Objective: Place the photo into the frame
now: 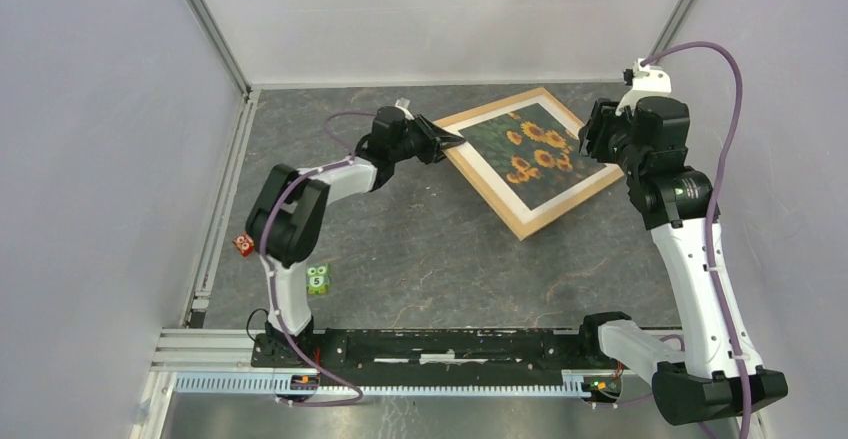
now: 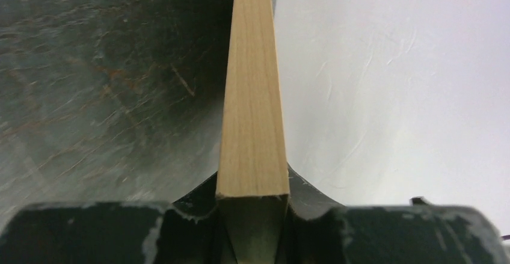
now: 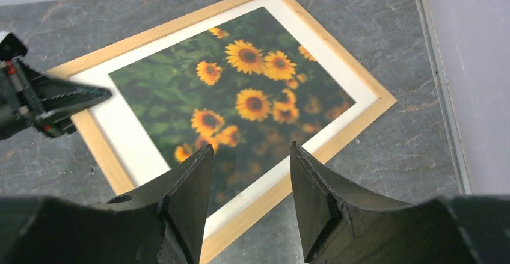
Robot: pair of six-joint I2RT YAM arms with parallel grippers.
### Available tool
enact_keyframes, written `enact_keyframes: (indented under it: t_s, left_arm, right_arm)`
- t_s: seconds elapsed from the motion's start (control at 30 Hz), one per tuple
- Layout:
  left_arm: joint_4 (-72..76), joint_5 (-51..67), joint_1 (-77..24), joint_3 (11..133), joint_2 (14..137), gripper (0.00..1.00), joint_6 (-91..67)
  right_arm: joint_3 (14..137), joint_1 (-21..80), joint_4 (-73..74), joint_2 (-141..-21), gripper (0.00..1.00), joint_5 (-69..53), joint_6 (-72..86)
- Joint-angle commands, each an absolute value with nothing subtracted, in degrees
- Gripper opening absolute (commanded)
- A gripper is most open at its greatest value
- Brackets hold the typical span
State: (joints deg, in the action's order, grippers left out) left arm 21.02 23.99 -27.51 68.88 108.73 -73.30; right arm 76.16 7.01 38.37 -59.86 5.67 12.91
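Dark grey marbled tabletop [image 1: 420, 249], pale walls [image 1: 100, 159] around. At far right, lying diamond-wise: large sunflower print with white border [image 1: 540, 154], apparently seated inside thin light wooden frame [image 1: 483, 191]. Left gripper [image 1: 452, 139] clamped on 1 wooden strip at frame's left corner. Right gripper [image 3: 251, 156] hovering above print's right side, jaws apart, empty. Seating step seemingly near done; next calls for checking all 4 edges, then pressing down gently.
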Motion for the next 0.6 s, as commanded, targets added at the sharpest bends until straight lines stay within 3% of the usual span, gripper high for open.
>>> enact_keyframes:
  t_s: [0.0,0.3,0.4,0.47,0.57]
  left_arm:
    - [40.96,30.04,-29.37,78.75,116.44,0.02,-90.04]
    - [33.57,28.02,-32.08,97.01,134.88,0.02,-93.46]
    - [21.51,27.86,-32.08,101.34,136.39,0.03,-88.32]
    - [13.31,27.54,-31.97,103.79,136.49,0.12,-84.03]
    - [0.58,23.18,-31.34,104.95,134.11,0.45,-75.41]
  right_arm:
    - [73.99,6.96,36.72,-59.07,0.56,6.92,11.54]
    - [71.30,6.98,35.86,-59.42,0.56,6.74,11.34]
    - [70.59,7.01,35.53,-59.36,0.56,6.21,11.35]
    - [70.32,7.00,35.47,-59.41,0.58,5.38,10.51]
    - [70.69,7.02,36.39,-59.64,0.82,3.56,8.57]
